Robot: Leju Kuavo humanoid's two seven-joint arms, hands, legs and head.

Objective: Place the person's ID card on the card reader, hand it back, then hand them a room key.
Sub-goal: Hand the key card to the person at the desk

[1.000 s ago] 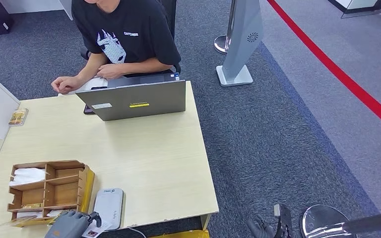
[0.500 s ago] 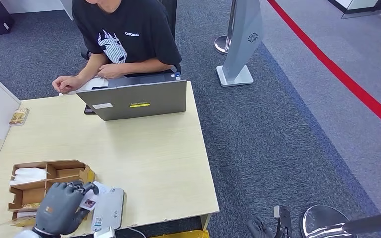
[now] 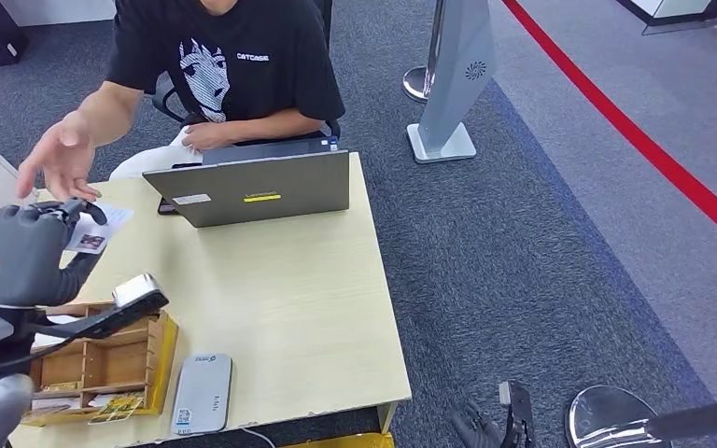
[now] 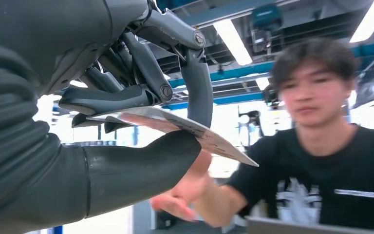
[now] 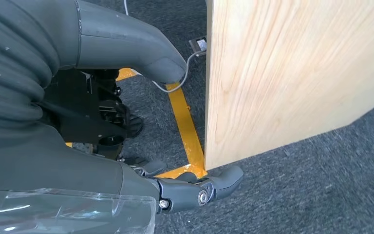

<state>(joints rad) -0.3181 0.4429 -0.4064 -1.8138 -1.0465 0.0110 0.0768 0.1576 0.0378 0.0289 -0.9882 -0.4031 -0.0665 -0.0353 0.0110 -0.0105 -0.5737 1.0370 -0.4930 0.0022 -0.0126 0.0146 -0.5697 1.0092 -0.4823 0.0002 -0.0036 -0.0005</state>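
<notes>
My left hand [image 3: 21, 252] is raised over the table's left side and pinches the white ID card [image 3: 98, 229] between thumb and fingers. Seen from the left wrist, the card [image 4: 195, 134] sticks out past my thumb toward the person. The person's open hand [image 3: 56, 161] reaches toward the card from just beyond it, apart from it. The grey card reader [image 3: 203, 393] lies flat near the table's front edge with nothing on it. My right hand [image 3: 490, 425] hangs low beside the table, fingers apart with nothing in them; its thumb [image 5: 126, 46] and fingers [image 5: 199, 190] show by the table corner.
A wooden compartment box [image 3: 103, 359] with cards and papers stands at the table's front left. An open grey laptop [image 3: 252, 187] stands at the far edge in front of the seated person [image 3: 233, 65]. A grey stanchion base [image 3: 443, 140] stands on the carpet to the right.
My left hand has risen from beside the card reader, carrying the ID card up and away toward the person. The person has lifted a hand off the table and stretched it toward the card.
</notes>
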